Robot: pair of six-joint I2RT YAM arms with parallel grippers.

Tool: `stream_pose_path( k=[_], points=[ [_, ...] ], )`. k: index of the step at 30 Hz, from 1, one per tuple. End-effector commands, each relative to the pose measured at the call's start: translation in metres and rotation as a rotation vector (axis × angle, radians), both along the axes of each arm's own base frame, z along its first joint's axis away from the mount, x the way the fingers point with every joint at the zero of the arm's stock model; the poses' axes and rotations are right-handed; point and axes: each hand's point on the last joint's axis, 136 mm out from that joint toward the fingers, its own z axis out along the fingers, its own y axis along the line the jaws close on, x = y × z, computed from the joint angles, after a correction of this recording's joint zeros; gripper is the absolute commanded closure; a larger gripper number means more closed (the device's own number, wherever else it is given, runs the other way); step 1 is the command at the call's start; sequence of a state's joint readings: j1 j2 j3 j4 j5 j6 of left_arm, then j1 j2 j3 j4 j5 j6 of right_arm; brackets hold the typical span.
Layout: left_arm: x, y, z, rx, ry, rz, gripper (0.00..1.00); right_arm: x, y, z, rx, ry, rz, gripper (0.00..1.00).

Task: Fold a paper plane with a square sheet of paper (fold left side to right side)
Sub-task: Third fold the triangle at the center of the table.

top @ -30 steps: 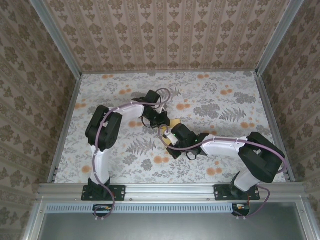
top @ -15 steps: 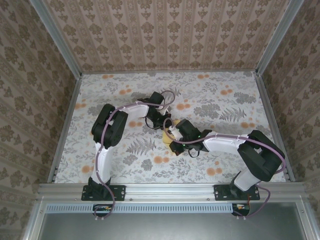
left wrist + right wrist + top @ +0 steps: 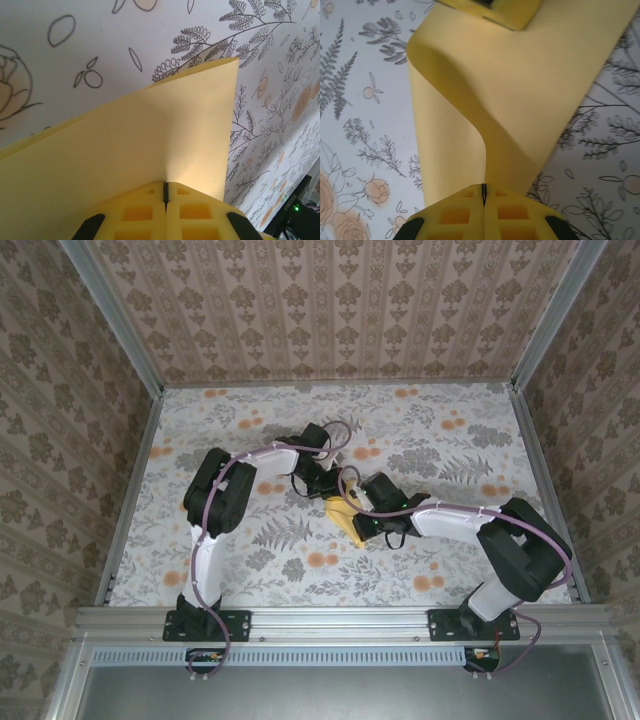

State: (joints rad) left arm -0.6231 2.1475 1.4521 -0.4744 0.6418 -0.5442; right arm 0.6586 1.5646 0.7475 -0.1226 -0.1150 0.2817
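Flower-printed cloth (image 3: 250, 570) underneath, mid-table. Partly raised and curled over itself: square sheet of paper (image 3: 520, 90). Clamped on one edge by left gripper (image 3: 165, 192), on another by right gripper (image 3: 483, 195), jaws pressed flat together.

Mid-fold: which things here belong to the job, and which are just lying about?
In the job: yellow paper sheet; left gripper and right gripper, jaws of both shut on it.
Just there: flowered tablecloth; patterned walls.

R pincer (image 3: 352, 504) has moved farther away from L pincer (image 3: 325, 484), more yellow paper (image 3: 343, 519) now showing.
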Motion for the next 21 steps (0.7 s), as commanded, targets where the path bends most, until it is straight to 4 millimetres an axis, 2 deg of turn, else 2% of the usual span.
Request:
stream_pose_path(
  k=[1, 21],
  points=[
    [-0.0083, 0.0092, -0.0226, 0.084, 0.027, -0.015, 0.99, 0.0101, -0.0058, 0.0024, -0.026, -0.004, -0.054, 1.00],
    [-0.0092, 0.0077, -0.0227, 0.084, 0.027, -0.017, 0.99, 0.0193, -0.0070, -0.0012, -0.059, -0.004, -0.069, 1.00]
  ],
)
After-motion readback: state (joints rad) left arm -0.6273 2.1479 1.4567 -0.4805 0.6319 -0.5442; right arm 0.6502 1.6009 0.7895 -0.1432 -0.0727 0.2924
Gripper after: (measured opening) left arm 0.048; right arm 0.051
